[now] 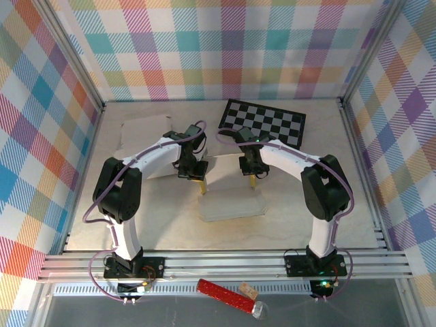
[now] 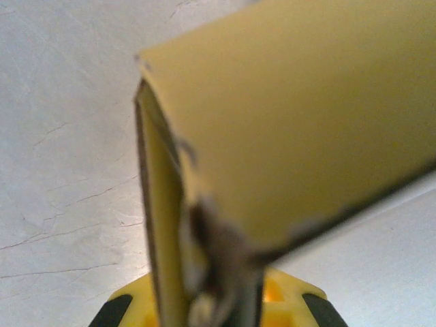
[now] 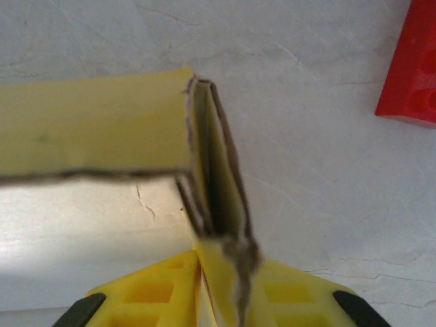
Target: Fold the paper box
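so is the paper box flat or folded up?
Partly folded: yellowish cardboard box has a wall raised, with doubled corner flaps, one pinched in the left fingers, the other between the parted right fingers.

Top cam: high at near edge, looking down over whole bench. Wrist cams: point-blank on paper box flaps, opposite ends; top cam covers both spots.

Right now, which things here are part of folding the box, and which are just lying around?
In the job:
box
left pincer, clamped on a flap
right pincer, opening around a flap

Lying about:
checkerboard
white sheet
red block
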